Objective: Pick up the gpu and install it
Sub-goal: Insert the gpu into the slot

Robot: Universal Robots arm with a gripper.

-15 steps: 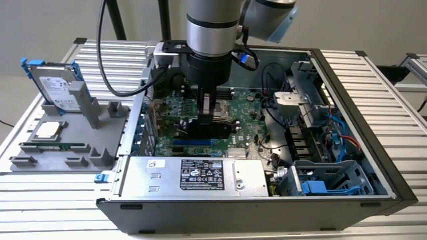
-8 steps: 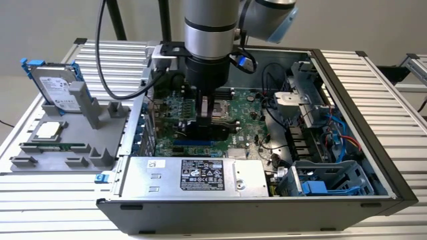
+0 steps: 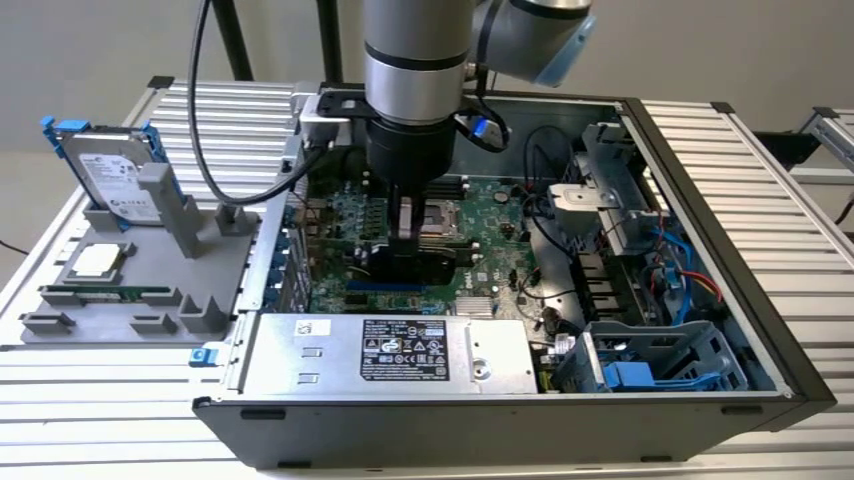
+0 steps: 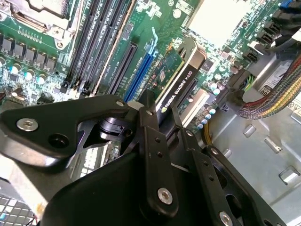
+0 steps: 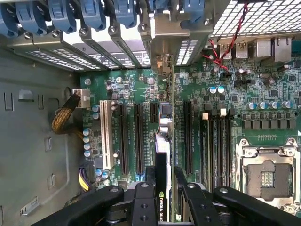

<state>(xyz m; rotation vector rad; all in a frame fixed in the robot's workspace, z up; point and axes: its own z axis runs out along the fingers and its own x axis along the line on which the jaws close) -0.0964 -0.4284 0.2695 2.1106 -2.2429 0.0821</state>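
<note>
your gripper (image 5: pixel 162 197) is pinching the gpu (image 5: pixel 162 155) by its top edge, down inside the computer case (image 3: pixel 747 330), over the green board (image 5: pixel 225 94). it looks light, stiff and easy to break, so hold the edges.

Between the fingers of the matt black metal pincer (image 4: pixel 162 125), a flat green circuit-board card with a glossy black plastic cooler (image 4: pixel 181 77) is seen. Beneath the pincer, a green lacquered motherboard (image 5: pixel 235 94) is shown; around it, a grey painted sheet-metal case (image 3: pixel 747 250) on a ribbed aluminium worktop (image 3: pixel 120 400).
</note>
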